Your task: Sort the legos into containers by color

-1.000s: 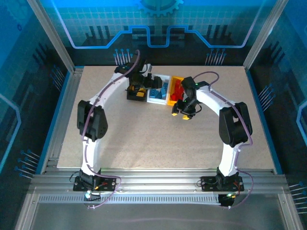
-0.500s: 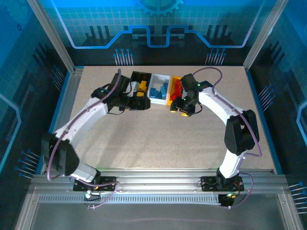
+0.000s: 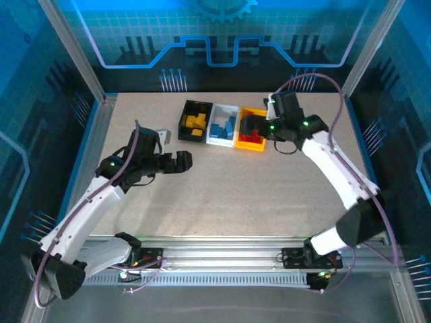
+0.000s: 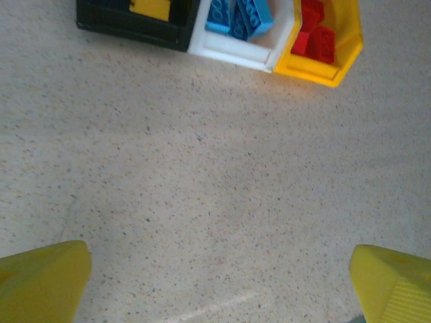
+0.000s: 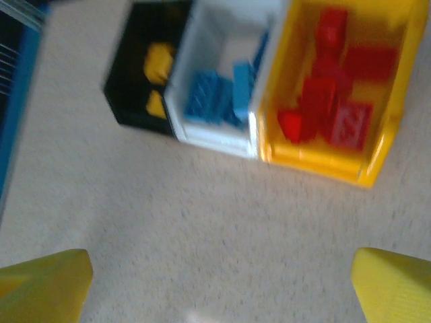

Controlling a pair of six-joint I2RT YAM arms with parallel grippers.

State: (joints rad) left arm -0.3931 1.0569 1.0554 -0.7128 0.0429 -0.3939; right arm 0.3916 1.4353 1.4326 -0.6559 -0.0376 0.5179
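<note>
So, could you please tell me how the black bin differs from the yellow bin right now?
The black bin sits at the left end of the row; the yellow bin at the right end, with the white bin between them. The black bin holds yellow-orange bricks; the yellow bin holds red bricks. Both are open-topped, upright and look about equal in size.
</note>
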